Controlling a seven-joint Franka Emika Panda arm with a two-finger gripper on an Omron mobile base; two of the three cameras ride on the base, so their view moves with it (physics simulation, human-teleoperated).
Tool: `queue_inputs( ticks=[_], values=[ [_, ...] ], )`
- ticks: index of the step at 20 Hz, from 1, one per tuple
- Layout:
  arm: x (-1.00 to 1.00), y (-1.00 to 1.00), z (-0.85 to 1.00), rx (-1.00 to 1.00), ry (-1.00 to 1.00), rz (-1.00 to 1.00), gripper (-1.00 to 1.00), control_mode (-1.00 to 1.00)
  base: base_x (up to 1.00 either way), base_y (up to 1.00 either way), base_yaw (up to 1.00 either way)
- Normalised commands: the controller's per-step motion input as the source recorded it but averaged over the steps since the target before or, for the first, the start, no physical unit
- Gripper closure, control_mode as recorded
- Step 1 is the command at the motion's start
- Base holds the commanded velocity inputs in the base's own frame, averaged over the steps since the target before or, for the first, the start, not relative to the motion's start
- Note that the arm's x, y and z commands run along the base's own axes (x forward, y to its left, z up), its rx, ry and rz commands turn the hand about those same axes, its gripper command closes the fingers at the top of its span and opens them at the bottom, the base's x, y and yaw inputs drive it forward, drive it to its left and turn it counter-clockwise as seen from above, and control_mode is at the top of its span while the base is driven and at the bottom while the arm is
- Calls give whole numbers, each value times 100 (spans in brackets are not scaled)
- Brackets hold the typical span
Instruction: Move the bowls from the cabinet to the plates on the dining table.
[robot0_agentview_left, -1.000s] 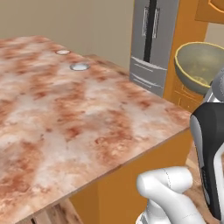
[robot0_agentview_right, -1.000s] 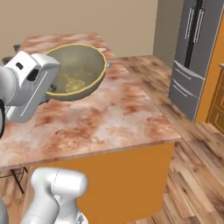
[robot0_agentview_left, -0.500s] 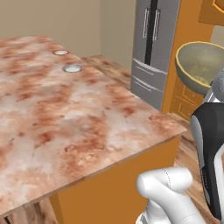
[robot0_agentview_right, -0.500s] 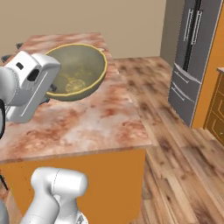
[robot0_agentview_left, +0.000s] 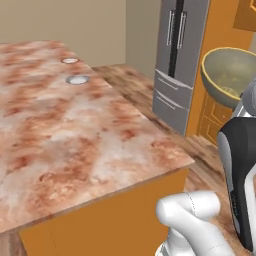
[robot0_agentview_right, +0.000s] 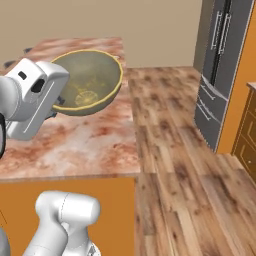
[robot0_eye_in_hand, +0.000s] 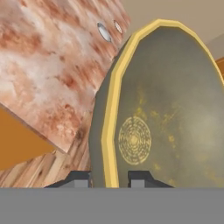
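My gripper (robot0_eye_in_hand: 109, 178) is shut on the yellow rim of one olive-bronze bowl (robot0_eye_in_hand: 166, 118), one finger on each side of the wall. The bowl (robot0_agentview_left: 230, 75) hangs tilted in the air off the dining table's right end, its speckled inside facing the cameras (robot0_agentview_right: 90, 82). The dining table (robot0_agentview_left: 75, 130) has a reddish marbled top (robot0_agentview_right: 85, 145). Two small plates lie near its far end, one (robot0_agentview_left: 77, 79) nearer than the other (robot0_agentview_left: 70, 60); they also show small in the hand view (robot0_eye_in_hand: 104, 32). The cabinet is in view beside the fridge.
A steel fridge (robot0_agentview_left: 175, 60) (robot0_agentview_right: 220, 65) stands across the wood floor (robot0_agentview_right: 170, 165), with tall orange cupboards (robot0_agentview_left: 215, 115) beside it. The table's near corner (robot0_agentview_left: 187, 162) and orange side panel (robot0_agentview_right: 65, 182) lie close to the arm's base.
Both base views have shifted: the camera has moved along the table's end, so the fridge and floor show more. The bowl stays in the same grip.
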Motion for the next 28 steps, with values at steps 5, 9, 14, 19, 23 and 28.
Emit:
queue_inputs(
  ticks=[5,9,14,19,23,28],
  values=[
    [0,0,0,0,0,0,100,100,0,-76,23],
    [0,0,0,0,0,0,100,100,0,-72,23],
    [0,0,0,0,0,0,100,100,0,-71,23],
    [0,0,0,0,0,0,100,100,0,-70,24],
    [0,0,0,0,0,0,100,100,3,-61,27],
    [0,0,0,0,0,0,100,100,22,-54,27]
  ],
)
